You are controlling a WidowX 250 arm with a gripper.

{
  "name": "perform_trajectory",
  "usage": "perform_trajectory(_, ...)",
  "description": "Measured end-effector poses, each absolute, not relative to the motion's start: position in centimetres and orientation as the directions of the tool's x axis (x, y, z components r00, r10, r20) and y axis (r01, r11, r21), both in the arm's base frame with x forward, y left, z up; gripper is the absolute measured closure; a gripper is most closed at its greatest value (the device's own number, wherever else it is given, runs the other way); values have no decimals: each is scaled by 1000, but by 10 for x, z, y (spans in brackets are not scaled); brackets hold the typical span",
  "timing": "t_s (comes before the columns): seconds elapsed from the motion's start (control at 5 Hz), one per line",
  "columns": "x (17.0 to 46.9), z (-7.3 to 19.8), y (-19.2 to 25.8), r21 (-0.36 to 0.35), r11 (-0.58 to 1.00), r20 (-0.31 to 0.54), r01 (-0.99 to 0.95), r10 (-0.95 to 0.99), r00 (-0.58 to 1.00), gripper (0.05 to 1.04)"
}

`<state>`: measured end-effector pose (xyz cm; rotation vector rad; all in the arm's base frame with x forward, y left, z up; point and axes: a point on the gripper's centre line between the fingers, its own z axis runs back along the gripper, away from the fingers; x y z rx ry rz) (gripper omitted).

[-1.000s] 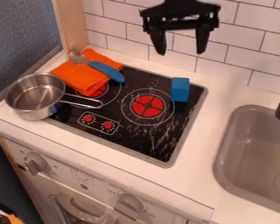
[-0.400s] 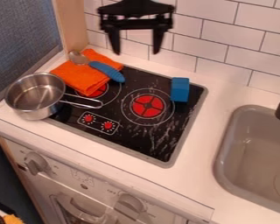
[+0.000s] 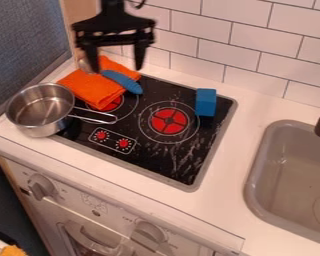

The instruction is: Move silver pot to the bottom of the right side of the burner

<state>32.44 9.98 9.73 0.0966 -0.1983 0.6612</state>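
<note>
My gripper (image 3: 116,69) hangs open at the upper left, above the back of the orange cloth, with nothing between its fingers. The silver pot (image 3: 41,109) stands upright at the left, partly on the white counter and partly over the stove's left edge. Its wire handle points right, across the black stovetop (image 3: 189,162). The right burner (image 3: 169,121) is a red disc ringed by thin circles, to the right of the handle's end.
An orange cloth (image 3: 94,89) lies on the back left of the stove, with a blue-handled spoon (image 3: 122,81) on it. A blue block (image 3: 205,102) stands at the stove's back right. The grey sink (image 3: 293,182) is at the right; a tiled wall (image 3: 256,55) rises behind.
My gripper has moved left across the back of the scene and somewhat lower, from over the stove's right part to over the cloth. The pot has stayed where it was.
</note>
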Motion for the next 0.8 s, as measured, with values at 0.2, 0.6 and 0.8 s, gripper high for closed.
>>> perform_trajectory(0.2, 317, 81, 124, 38, 741, 208, -670, 650, 731, 83)
perform_trajectory(0.6, 305, 43, 151, 94, 698, 140, -710, 697, 704, 83)
perform_trajectory(0.8, 302, 25, 157, 116, 688, 119, -716, 706, 698, 83)
